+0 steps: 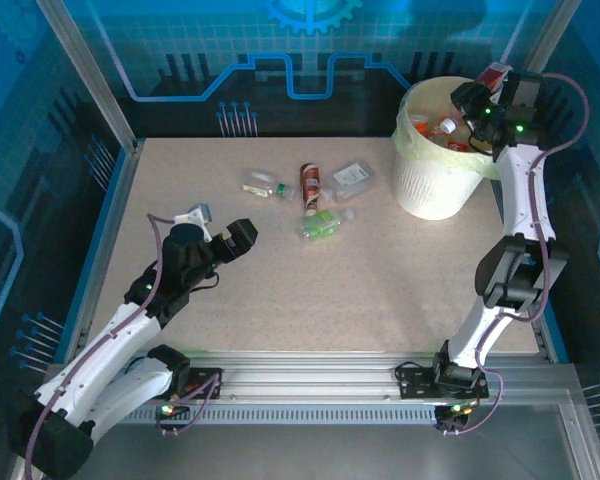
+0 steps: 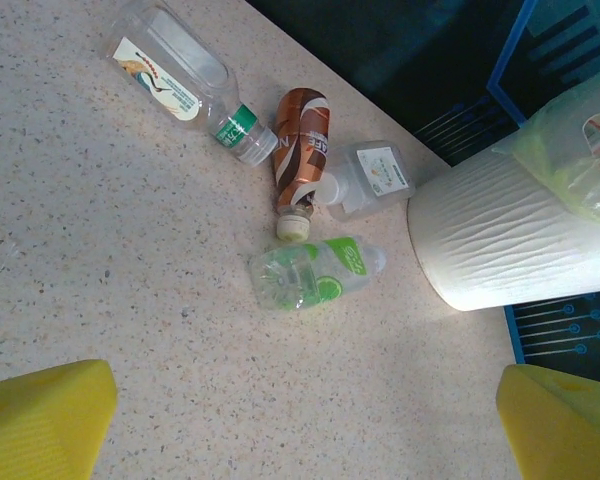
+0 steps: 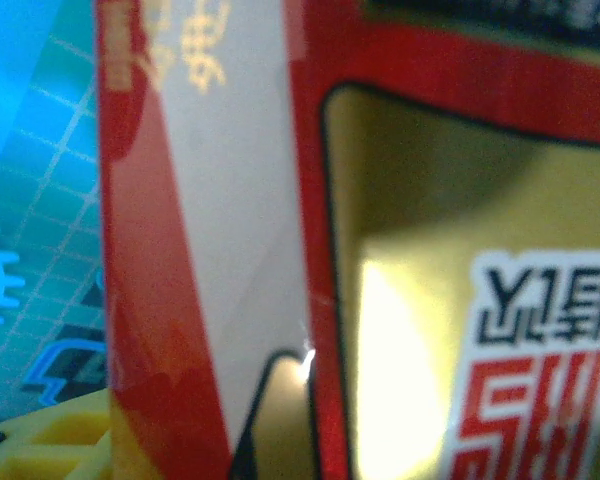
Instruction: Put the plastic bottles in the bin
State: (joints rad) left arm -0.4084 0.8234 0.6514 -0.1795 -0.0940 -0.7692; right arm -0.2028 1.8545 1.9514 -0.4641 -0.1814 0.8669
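Note:
My right gripper [image 1: 488,98] hangs over the bin [image 1: 420,185], a white bucket lined with a pale yellow bag, and is shut on a red-labelled plastic bottle [image 1: 497,72]. Its red, white and gold label [image 3: 380,250] sits close against the right wrist camera. Other bottles [image 1: 442,130] lie inside the bin. Several bottles lie on the table: a clear one with a green cap [image 2: 180,85], a brown one [image 2: 302,150], a clear squarish one [image 2: 372,178] and a green-labelled one [image 2: 315,272]. My left gripper [image 2: 310,420] is open and empty, short of the green-labelled bottle [image 1: 325,222].
The bin's ribbed white wall [image 2: 510,240] stands right of the loose bottles. Blue panels and a metal frame [image 1: 100,90] close in the speckled table [image 1: 360,290]. A metal rail [image 1: 310,370] runs along the near edge by the arm bases.

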